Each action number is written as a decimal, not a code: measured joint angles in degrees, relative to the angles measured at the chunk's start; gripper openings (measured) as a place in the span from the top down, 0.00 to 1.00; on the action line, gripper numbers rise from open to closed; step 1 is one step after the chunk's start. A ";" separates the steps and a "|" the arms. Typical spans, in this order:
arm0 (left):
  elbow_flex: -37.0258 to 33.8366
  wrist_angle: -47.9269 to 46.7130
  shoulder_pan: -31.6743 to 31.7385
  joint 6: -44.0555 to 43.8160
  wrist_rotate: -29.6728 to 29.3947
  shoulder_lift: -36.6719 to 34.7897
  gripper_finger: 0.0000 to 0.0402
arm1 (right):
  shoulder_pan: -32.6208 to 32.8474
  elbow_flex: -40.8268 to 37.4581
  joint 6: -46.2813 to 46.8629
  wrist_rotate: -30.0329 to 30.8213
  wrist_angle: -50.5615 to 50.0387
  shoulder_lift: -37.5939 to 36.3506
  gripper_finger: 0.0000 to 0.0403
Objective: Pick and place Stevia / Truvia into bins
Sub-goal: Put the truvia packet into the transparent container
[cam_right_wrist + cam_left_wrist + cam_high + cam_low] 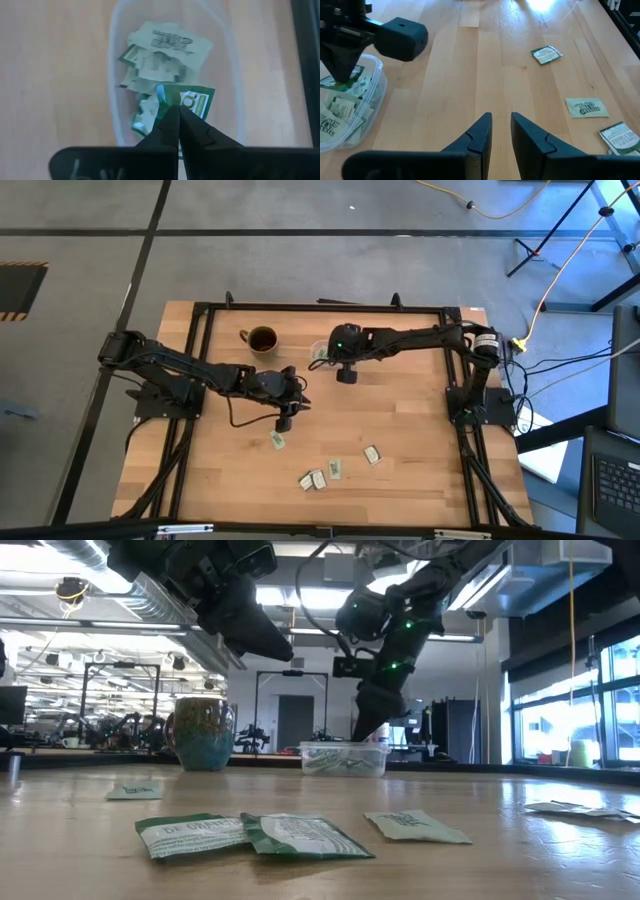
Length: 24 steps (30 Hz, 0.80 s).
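The clear bin stands on the table right of the brown mug and holds several pale green sachets. My right gripper is over the bin, shut on a dark green sachet. In the low view it reaches down into the bin. My left gripper hovers above bare table, its fingers a narrow gap apart with nothing between them. It is just beyond a loose sachet. More sachets lie flat toward the near edge. My right gripper pinches the dark green sachet between its two fingertips at the sachet's edge. It comes from above, pointing down into the bin. The sachet spreads out below the fingers over the sachets in the bin; whether it rests on them I cannot tell.
The mug stands left of the bin in the low view. A black frame runs around the wooden table. Bare wood lies between the two grippers and along the table's left side.
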 joint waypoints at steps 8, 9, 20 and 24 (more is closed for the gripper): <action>0.00 -0.02 0.00 0.00 -0.03 0.00 0.84 | -0.48 0.00 2.95 2.16 0.37 -0.17 0.97; 0.00 -0.02 0.00 0.00 -0.03 0.00 0.84 | -0.48 0.00 2.95 2.16 0.33 -0.17 0.96; 0.00 -0.37 0.00 -0.02 -0.02 -0.02 0.84 | 0.86 2.18 9.74 1.92 -15.05 -3.96 0.70; 0.00 -0.37 0.00 0.00 -0.03 -0.02 0.84 | 6.46 1.46 18.80 -1.03 -26.48 -10.97 0.69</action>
